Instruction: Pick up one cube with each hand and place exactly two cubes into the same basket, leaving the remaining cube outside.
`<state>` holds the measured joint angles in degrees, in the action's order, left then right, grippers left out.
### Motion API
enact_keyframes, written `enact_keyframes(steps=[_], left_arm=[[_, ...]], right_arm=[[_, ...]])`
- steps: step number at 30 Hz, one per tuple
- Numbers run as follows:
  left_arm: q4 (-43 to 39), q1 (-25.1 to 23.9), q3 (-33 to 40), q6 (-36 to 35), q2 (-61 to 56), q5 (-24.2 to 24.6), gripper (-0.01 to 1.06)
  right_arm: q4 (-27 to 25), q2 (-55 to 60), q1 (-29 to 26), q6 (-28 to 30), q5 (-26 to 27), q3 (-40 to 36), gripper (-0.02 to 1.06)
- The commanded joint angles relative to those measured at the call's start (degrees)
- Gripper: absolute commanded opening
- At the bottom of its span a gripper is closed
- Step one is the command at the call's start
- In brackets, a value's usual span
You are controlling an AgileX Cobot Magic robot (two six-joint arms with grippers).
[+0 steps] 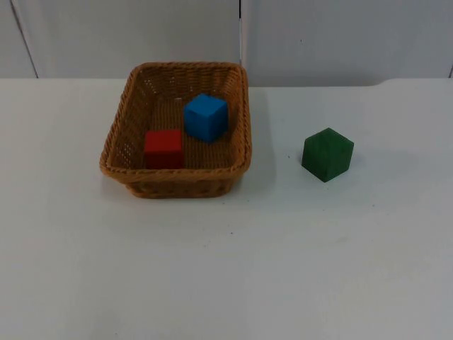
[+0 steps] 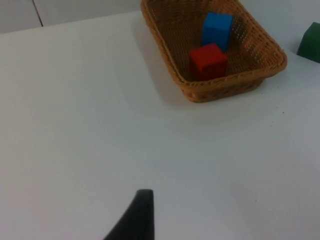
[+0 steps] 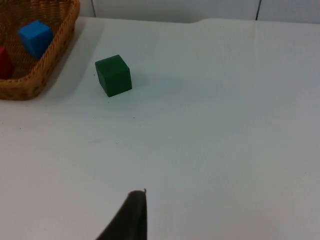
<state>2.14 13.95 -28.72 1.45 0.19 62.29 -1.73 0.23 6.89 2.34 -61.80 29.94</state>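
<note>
A woven brown basket [image 1: 115, 138] stands left of the table's middle. Inside it a red cube [image 1: 163, 148] lies near the front wall, and a blue cube [image 1: 206, 117] lies just behind it to the right. The left wrist view shows the same basket [image 2: 235, 86] with the red cube [image 2: 208, 60] and blue cube [image 2: 217, 29]. A green cube [image 1: 327, 154] rests on the table to the right of the basket, apart from it, also in the right wrist view [image 3: 113, 75]. My left gripper [image 2: 135, 220] hovers well back from the basket. My right gripper [image 3: 130, 217] hovers well back from the green cube. Neither holds anything.
The white table top [image 1: 226, 269] runs to a grey partition wall [image 1: 318, 35] behind the basket. Bare table lies in front of the basket and around the green cube.
</note>
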Motion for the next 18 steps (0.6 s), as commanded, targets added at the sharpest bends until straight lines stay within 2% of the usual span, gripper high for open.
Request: enact_keyframes(steps=[1, 12, 18], left_arm=[[-0.25, 0.02, 0.3, -0.28, -0.19, -0.63, 1.05], [-0.25, -0.23, 0.3, -0.28, -0.19, -0.63, 1.05], [-0.25, -4.32, 0.3, -0.28, -0.19, -0.63, 1.05]], right_arm=[[0.13, -0.23, -0.35, -0.21, 0.08, -0.45, 1.05], [0.13, -0.23, -0.35, -0.21, 0.08, -0.45, 1.05], [0.13, -0.23, -0.35, -0.21, 0.08, -0.45, 1.05]])
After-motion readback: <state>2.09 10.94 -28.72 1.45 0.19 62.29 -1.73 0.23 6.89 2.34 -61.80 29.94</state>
